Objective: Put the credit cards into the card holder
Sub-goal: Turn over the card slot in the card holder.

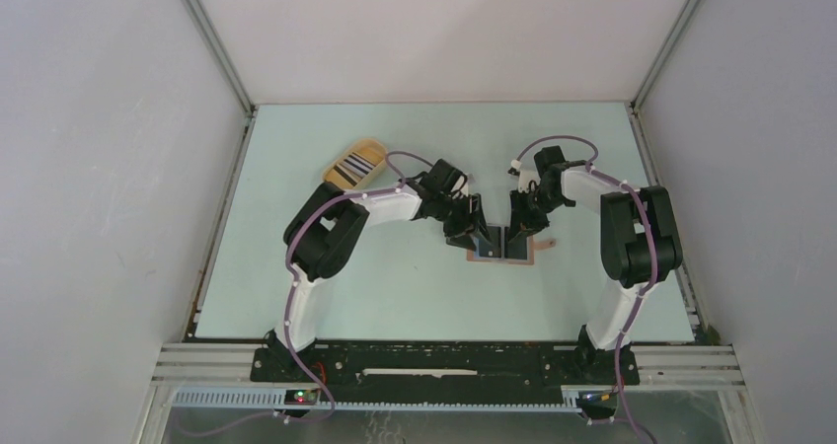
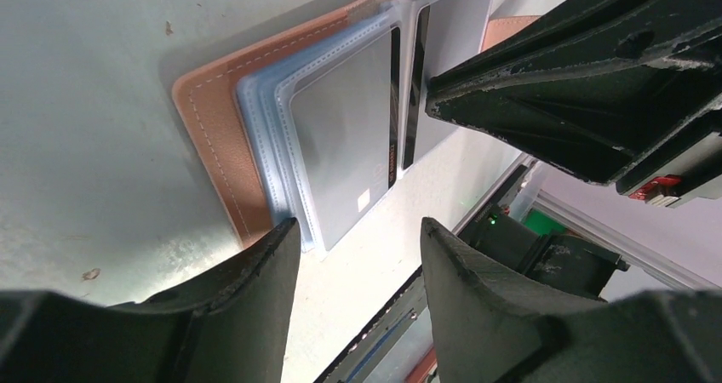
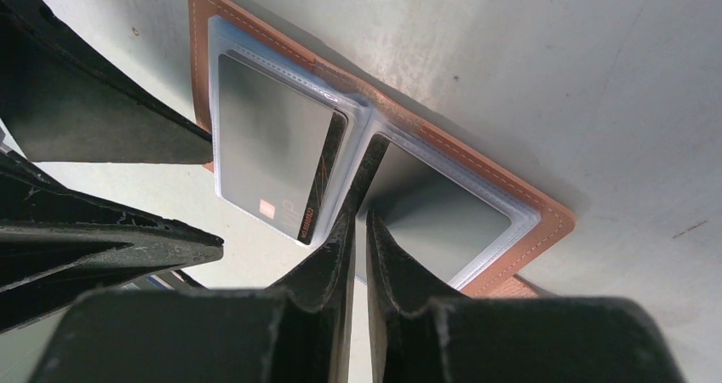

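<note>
Hovering left gripper (image 2: 359,230) over left edge of card holder (image 2: 213,128), jaws apart, nothing between them. Right gripper (image 3: 360,221) nearly closed, tips at holder's centre fold; can't tell if it pinches a sleeve. Holder lies open flat mid-table, long axis left-right, two cards (image 3: 272,157) sleeved. Loose credit cards (image 1: 352,171) sit in yellow tray (image 1: 373,148), back-left of holder. Your left arm is nearer, so use it.

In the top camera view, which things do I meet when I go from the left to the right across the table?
yellow tray holding the credit cards → left gripper → right gripper. The card holder lies under both grippers, so I leave it out of the order.
</note>
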`<state>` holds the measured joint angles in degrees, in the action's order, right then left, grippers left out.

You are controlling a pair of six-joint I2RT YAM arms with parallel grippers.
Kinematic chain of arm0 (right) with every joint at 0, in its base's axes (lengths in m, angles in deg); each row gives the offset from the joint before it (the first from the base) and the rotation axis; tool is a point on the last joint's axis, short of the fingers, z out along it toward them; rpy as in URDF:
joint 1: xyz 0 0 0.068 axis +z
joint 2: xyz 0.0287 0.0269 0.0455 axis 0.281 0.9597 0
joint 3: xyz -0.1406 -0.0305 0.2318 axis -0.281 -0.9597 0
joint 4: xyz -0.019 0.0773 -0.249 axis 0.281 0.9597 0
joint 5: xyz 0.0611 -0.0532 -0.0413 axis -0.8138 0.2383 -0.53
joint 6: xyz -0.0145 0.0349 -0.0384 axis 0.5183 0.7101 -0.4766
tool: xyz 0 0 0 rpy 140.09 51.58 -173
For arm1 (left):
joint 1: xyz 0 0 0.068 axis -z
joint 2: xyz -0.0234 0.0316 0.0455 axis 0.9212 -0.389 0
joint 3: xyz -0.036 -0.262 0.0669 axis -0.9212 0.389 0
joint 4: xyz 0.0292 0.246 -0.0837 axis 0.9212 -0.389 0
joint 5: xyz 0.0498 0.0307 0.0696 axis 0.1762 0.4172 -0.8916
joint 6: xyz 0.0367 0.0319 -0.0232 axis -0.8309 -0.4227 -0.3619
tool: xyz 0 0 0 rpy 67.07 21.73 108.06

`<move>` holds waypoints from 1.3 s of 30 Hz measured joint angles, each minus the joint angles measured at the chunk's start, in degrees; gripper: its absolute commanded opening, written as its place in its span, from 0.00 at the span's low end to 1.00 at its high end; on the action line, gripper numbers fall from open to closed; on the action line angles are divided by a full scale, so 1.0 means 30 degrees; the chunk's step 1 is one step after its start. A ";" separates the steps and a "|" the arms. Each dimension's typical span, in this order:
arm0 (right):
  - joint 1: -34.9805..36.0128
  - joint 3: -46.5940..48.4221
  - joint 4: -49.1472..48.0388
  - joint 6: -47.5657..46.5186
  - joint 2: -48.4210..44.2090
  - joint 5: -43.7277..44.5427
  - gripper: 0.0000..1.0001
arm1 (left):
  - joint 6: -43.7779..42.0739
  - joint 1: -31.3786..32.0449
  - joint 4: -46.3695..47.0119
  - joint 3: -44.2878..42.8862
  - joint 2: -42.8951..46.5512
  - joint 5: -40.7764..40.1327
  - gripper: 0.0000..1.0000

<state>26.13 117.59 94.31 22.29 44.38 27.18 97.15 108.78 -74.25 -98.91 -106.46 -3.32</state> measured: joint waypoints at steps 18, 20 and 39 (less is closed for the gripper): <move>-0.0685 0.0000 0.0415 -0.0663 -0.1581 -0.0940 0.25 | 0.1188 0.0124 0.3031 -0.0066 -0.0160 0.1770 0.57; -0.1311 0.0000 0.0488 -0.0787 -0.2069 -0.1231 0.27 | 0.1239 0.0168 0.3024 -0.0364 -0.0211 0.1938 0.57; -0.3606 -0.0015 0.0488 -0.0998 -0.1996 -0.5144 0.30 | 0.1348 0.0554 0.1938 -0.2157 -0.1486 0.2025 0.46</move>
<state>15.31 117.55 95.77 19.30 38.39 11.75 101.19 110.44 -68.43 -105.38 -110.92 2.76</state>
